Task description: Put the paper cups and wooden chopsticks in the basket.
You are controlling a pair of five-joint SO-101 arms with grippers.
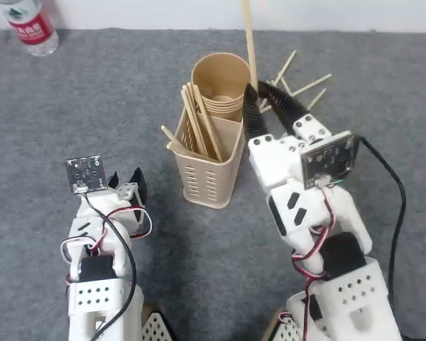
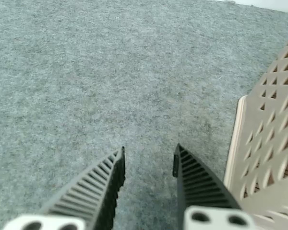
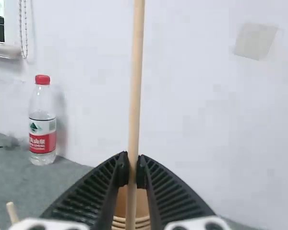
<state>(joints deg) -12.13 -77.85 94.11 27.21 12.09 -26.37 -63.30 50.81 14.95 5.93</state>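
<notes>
Right claw pinches a chopstick above the paper cups; left claw spread beside the basket.

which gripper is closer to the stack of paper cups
Right. The right gripper is beside the paper cups, shut on an upright wooden chopstick. The left gripper, open, is over the carpet on the left side of the basket.

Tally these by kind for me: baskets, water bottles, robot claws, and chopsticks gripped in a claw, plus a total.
basket: 1
water bottle: 1
claws: 2, the left claw and the right claw
gripped chopstick: 1
Total: 5
</notes>
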